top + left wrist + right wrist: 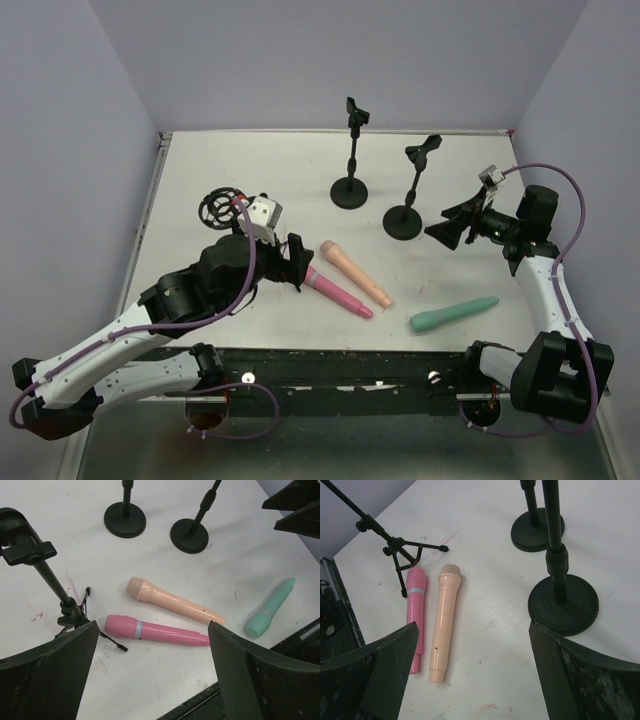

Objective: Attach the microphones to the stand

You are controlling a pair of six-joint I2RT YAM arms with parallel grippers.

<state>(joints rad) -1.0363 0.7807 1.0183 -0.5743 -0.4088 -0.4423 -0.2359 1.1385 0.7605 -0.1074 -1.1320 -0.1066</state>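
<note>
Your left hand [296, 262] is hanging wide open and holding nothing, high up and short of the head end of the slim matte pink microphone [338, 292], which is lying flat near the middle of the near edge of the white desk [250, 160]. The slim matte peach microphone [356, 272] is lying just beside it on the far side, both heads pointing toward the far left corner. The slim teal-green microphone [452, 315] is lying apart from them, toward the near right corner. Your right hand [447, 227] is hovering fully open and empty by the right edge, next to the nearer black round-based stand [403, 222]. The farther black round-based stand [350, 190] is standing toward the far edge, and a black tripod stand [222, 208] is standing toward the left edge.
</note>
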